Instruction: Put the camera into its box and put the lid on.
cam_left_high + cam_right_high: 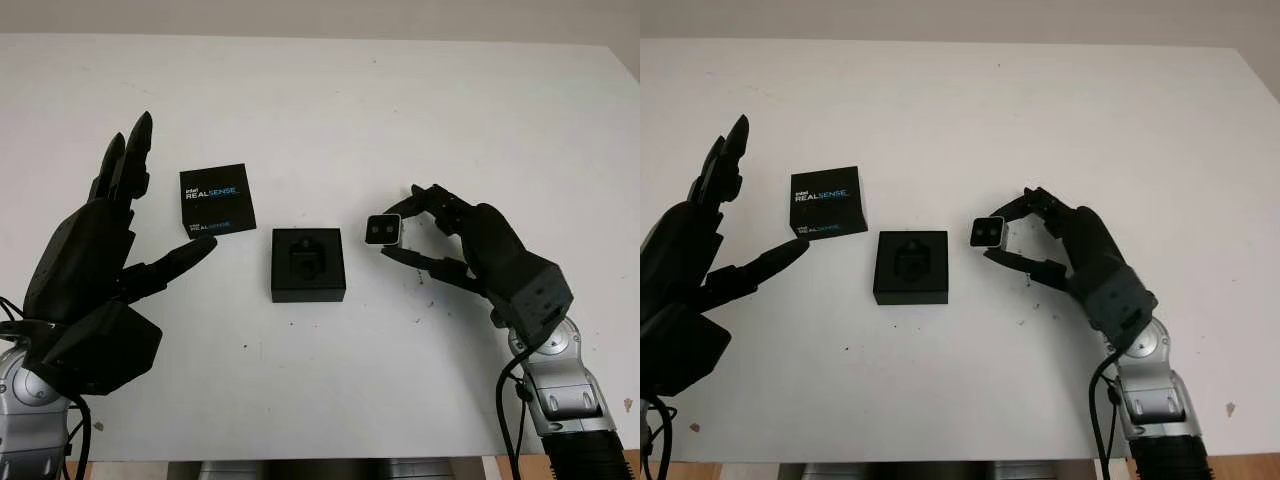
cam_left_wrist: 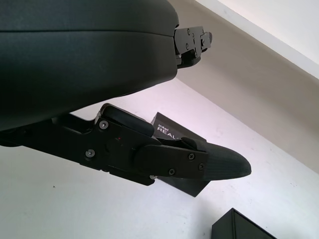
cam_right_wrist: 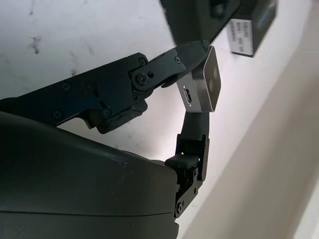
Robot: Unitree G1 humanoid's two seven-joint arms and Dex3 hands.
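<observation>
Right hand pinching small silver square camera above white table, just right of open black foam-lined box; black printed lid beyond, near open left hand.

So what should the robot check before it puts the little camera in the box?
1. Camera pinched in right hand: ok.
2. Box open, lid off beside it: ok.
3. Camera over the box's hollow: not ok, it is to the box's right.
4. Camera turned to fit the hollow: cannot tell.
5. Left hand open near the lid, away from the box: ok.
</observation>
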